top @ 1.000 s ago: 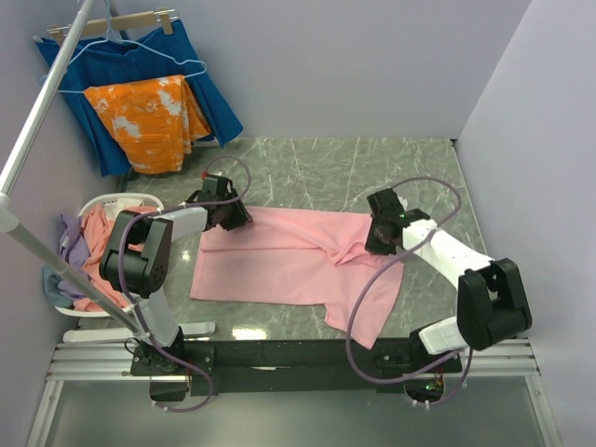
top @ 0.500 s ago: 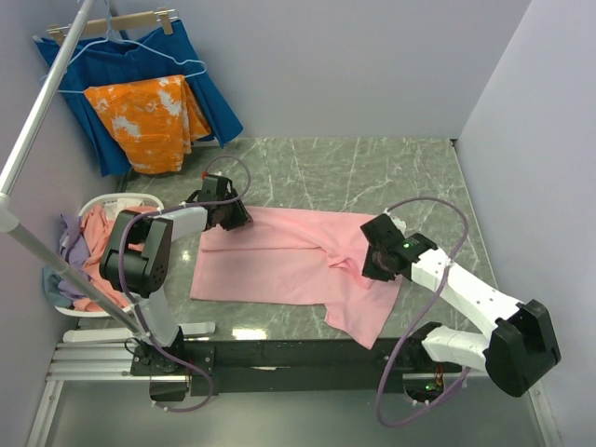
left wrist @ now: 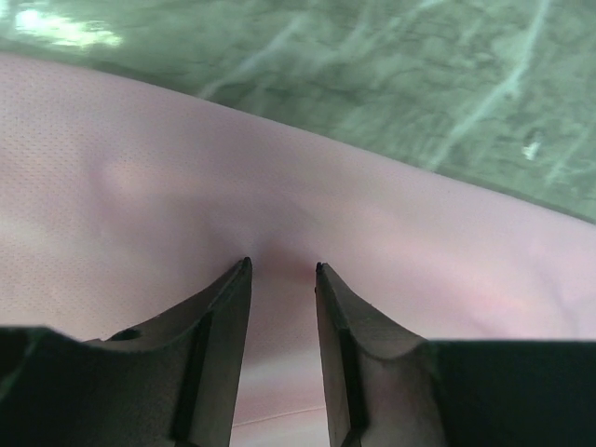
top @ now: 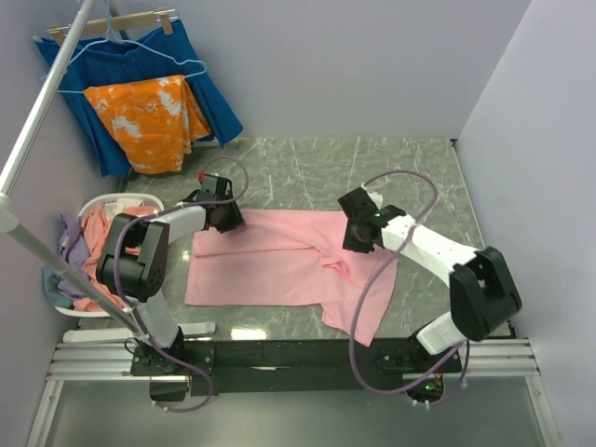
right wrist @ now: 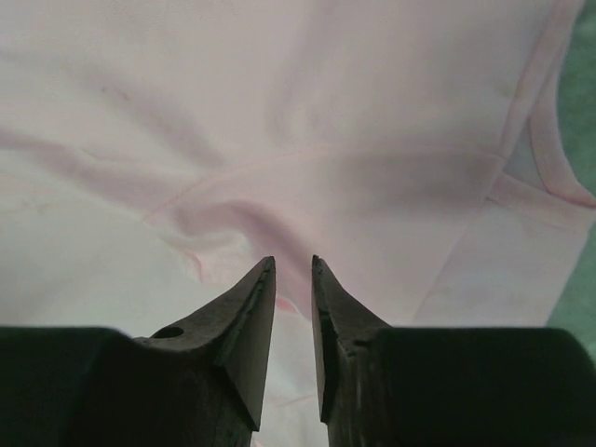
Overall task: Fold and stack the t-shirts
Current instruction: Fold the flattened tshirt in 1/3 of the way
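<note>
Can make out the salmon and lilac shirts [top: 96, 253] in a white basket [top: 112, 200] far left, behind a pole [top: 42, 251]. Got the light pink t-shirt [top: 270, 270] on green marble table [top: 307, 168], open left gripper [top: 226, 216] at far-left corner, right gripper [top: 357, 233] on a bunched fold. Pale walls [top: 354, 65].

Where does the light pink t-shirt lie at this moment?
In the top view, the light pink t-shirt lies spread on the marble table, between the left gripper at its far-left corner and the right gripper on its right part.
</note>
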Robot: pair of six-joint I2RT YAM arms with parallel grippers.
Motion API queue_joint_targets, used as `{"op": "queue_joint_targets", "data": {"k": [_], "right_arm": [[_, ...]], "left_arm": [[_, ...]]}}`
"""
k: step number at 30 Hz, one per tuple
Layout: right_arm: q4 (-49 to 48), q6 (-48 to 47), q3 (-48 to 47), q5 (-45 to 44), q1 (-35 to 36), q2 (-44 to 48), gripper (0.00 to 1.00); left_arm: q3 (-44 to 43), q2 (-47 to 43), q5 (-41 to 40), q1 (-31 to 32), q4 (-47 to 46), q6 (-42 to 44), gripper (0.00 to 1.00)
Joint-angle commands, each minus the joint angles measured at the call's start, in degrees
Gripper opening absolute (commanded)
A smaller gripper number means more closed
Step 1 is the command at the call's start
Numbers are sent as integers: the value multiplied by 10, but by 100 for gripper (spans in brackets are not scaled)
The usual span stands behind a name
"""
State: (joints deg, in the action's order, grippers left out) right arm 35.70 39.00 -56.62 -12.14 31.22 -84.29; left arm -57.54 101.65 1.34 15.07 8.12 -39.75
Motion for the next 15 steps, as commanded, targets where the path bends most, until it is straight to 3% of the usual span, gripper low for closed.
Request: {"op": "queue_joint_targets", "data": {"k": [1,5,15], "right_arm": [[-57,-17,-18,33,-2,-60,28],[-90,-24,20,115,9,-74,26],[-68,-59,78,141,32,-112,26]], "left_arm": [[1,-22,-50,-18,66,14,41],[7,-22,-39,-20,65,14,40],[-9,1,-48,-20,77,22,39]]}}
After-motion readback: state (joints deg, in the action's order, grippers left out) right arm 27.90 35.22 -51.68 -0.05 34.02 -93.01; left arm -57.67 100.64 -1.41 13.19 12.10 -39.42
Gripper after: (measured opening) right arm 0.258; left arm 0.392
